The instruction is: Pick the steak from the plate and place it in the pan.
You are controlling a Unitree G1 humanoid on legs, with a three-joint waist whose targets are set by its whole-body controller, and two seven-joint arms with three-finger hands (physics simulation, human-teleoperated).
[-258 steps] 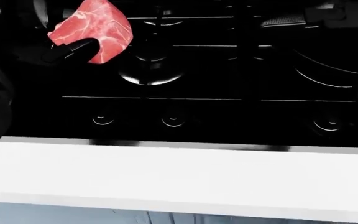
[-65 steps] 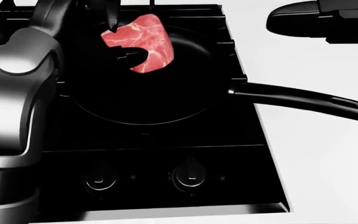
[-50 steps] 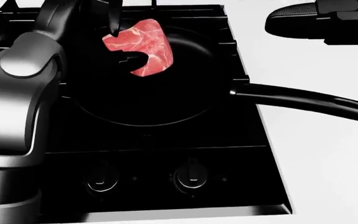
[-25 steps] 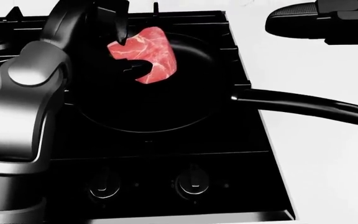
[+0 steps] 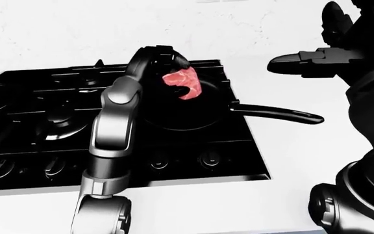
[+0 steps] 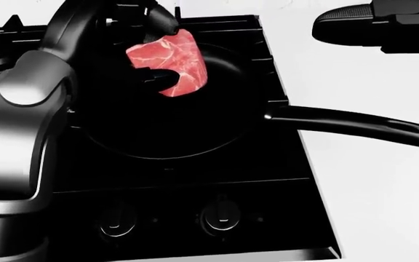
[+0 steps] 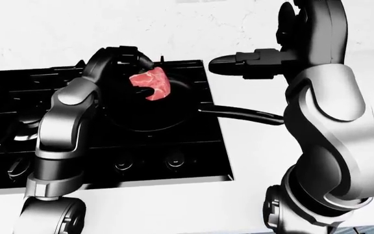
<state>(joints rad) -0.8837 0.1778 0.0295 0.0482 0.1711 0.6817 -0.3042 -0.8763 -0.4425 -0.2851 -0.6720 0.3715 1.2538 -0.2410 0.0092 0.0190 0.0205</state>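
Steak [image 6: 167, 61]: pinched in my left hand's fingers [image 6: 155, 78], hanging over the pan, toward the middle of its upper rim in the head view; whether it touches the pan's floor I cannot tell.
Pan [image 6: 217, 117]: on the black stove [image 5: 37, 122], handle [image 6: 355, 123] reaching right over the white table [image 6: 384, 196].
Left hand [image 6: 147, 49]: closed on the steak.
Right hand [image 7: 258, 63]: raised above the pan's handle, fingers stretched flat, holding nothing.
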